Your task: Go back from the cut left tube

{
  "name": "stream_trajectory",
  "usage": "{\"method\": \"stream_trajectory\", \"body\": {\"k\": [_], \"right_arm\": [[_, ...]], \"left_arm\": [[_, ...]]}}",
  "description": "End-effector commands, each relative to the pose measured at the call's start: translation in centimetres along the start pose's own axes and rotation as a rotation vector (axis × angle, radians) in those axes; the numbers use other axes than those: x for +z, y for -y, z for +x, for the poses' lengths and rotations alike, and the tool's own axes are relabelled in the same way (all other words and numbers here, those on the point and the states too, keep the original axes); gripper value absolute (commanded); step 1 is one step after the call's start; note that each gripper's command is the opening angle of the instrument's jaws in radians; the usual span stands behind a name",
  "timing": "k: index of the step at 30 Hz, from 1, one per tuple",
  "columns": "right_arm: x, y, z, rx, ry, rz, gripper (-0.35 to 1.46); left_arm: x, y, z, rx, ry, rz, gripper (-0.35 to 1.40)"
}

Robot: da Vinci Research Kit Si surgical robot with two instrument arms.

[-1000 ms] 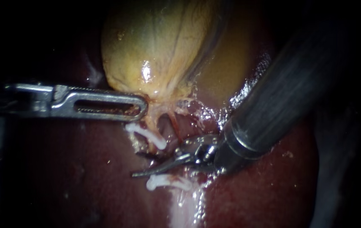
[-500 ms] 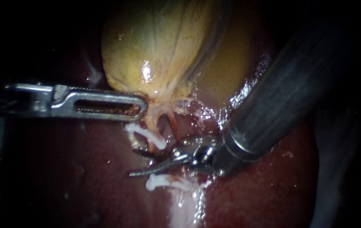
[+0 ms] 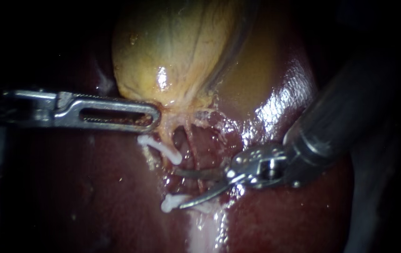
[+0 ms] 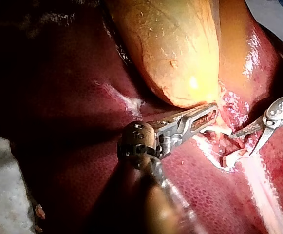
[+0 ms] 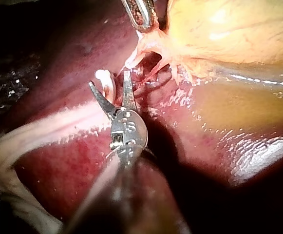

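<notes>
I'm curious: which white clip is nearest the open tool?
The clip farther from the gallbladder; the right instrument's lower blade tip ends beside it.

Surgical bench, liver (image 3: pixel 92 197) and gallbladder (image 3: pixel 172 51) lying bare on pale cloth (image 4: pixel 2 195)

The gallbladder (image 3: pixel 172 51) lies on the liver (image 3: pixel 92 187); the left instrument (image 3: pixel 155 116) meets its neck from the left. Below the neck sit an upper clip (image 3: pixel 160 147) and a lower clip (image 3: pixel 172 203), the right instrument (image 3: pixel 193 187) reaching between them from the right
</notes>
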Motion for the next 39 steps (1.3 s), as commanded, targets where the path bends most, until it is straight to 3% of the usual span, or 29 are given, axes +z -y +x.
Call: {"method": "stream_trajectory", "body": {"k": [1,8,15,26,34,39], "right_arm": [[-0.08,-0.02,0.01,-0.004,0.001,-0.008,1.43],[-0.62,-0.12,0.09,-0.075,0.015,-0.046,1.43],[-0.90,-0.17,0.15,-0.122,0.024,-0.081,1.43],[-0.97,-0.15,0.16,-0.134,0.028,-0.087,1.43],[-0.99,-0.15,0.15,-0.135,0.028,-0.086,1.43],[-0.99,-0.14,0.15,-0.135,0.028,-0.086,1.43]], "left_arm": [[0.00,0.00,0.00,0.000,0.000,0.001,-0.35],[0.00,0.00,0.00,0.000,0.000,0.001,-0.35],[0.02,0.01,-0.01,0.000,-0.001,0.002,-0.35],[0.25,0.15,-0.14,-0.012,-0.004,0.001,-0.35],[0.58,0.35,-0.27,-0.017,0.024,0.004,-0.35],[0.63,0.36,-0.27,-0.016,0.025,0.003,-0.35]]}}
